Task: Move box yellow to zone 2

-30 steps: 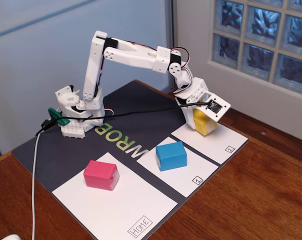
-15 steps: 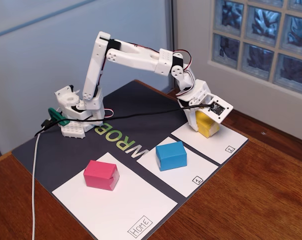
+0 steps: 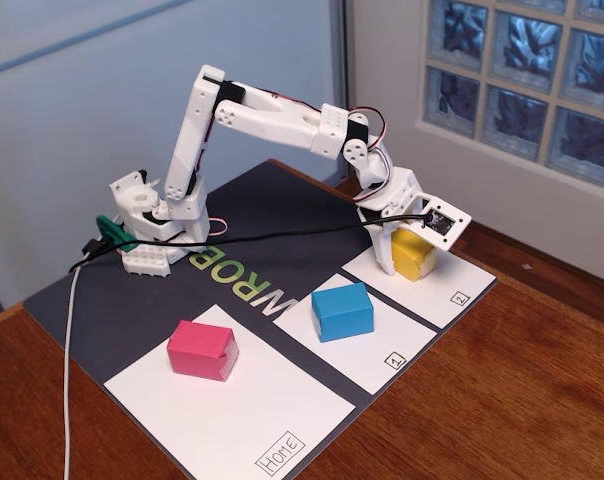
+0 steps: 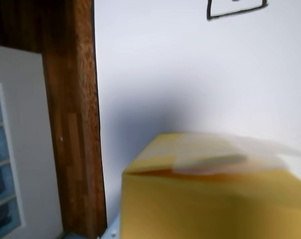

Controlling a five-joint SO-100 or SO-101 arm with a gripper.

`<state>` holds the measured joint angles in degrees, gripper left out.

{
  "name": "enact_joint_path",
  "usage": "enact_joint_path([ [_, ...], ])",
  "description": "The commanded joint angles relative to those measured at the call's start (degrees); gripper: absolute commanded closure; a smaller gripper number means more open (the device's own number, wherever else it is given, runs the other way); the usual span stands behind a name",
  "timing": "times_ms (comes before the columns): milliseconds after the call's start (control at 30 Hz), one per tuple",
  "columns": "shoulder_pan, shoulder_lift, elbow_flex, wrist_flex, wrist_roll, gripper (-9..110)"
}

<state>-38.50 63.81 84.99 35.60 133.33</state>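
Observation:
The yellow box (image 3: 416,256) rests on the white zone 2 panel (image 3: 452,285), whose boxed "2" (image 3: 459,297) is at its near corner. My gripper (image 3: 401,260) hangs over the box, and one white finger (image 3: 384,252) stands just to the left of it; the other finger is hidden behind the box. The jaws look open around the box rather than pressed on it. In the wrist view the yellow box (image 4: 210,199) fills the bottom, blurred and very close, with the white zone 2 panel (image 4: 190,74) beyond it. Only a sliver of one finger shows there, at the bottom just left of the box.
A blue block (image 3: 342,311) sits on the panel marked 1 (image 3: 387,352). A pink block (image 3: 203,350) sits on the Home panel (image 3: 242,420). A black cable (image 3: 282,228) runs across the dark mat (image 3: 272,200). The wooden table edge (image 4: 75,124) lies close beside zone 2.
The gripper carried the yellow box a little further onto zone 2 and lowered it. The wrist has since come down slightly and the box stays on the panel.

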Motion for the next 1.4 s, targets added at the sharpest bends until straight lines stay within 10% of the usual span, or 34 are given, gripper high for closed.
enact_joint_path([
  [0,0.5,1.8,-1.6,-0.7,-0.8,69],
  [967,0.1,24.8,4.8,1.1,-11.6,70],
  [1367,5.4,41.6,22.1,0.6,-22.0,88],
])
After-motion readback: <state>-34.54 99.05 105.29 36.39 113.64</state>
